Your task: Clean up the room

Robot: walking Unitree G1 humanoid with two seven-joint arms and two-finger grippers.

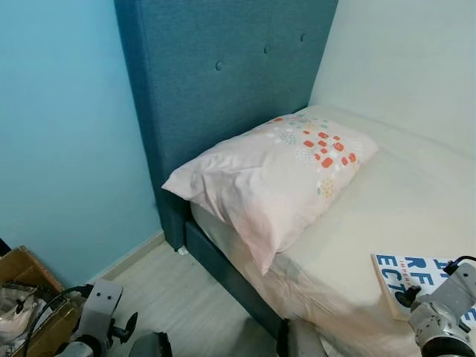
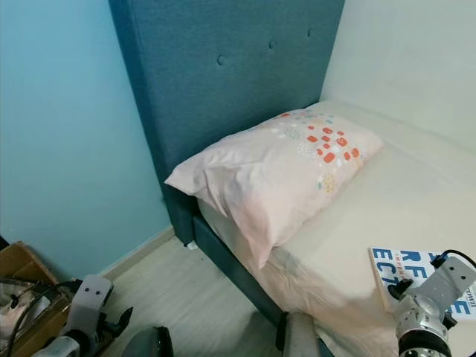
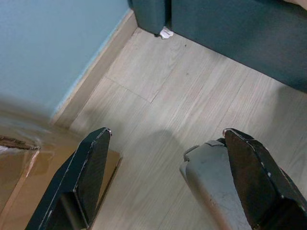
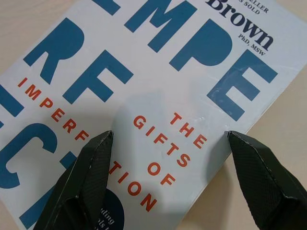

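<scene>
One pillow (image 1: 279, 175) and one book (image 4: 144, 96) lie on one bed (image 1: 401, 193) — beside it, one cardboard box (image 1: 30, 286) on the floor.

A bedroom in a home. A bed (image 1: 416, 201) with a pale sheet stands in the corner, its blue buttoned headboard (image 1: 223, 67) against a light blue wall (image 1: 67, 126). A pillow (image 1: 275, 175) lies at the headboard, a book (image 2: 416, 279) on the sheet, wood floor (image 1: 186, 297) beside the bed.
</scene>
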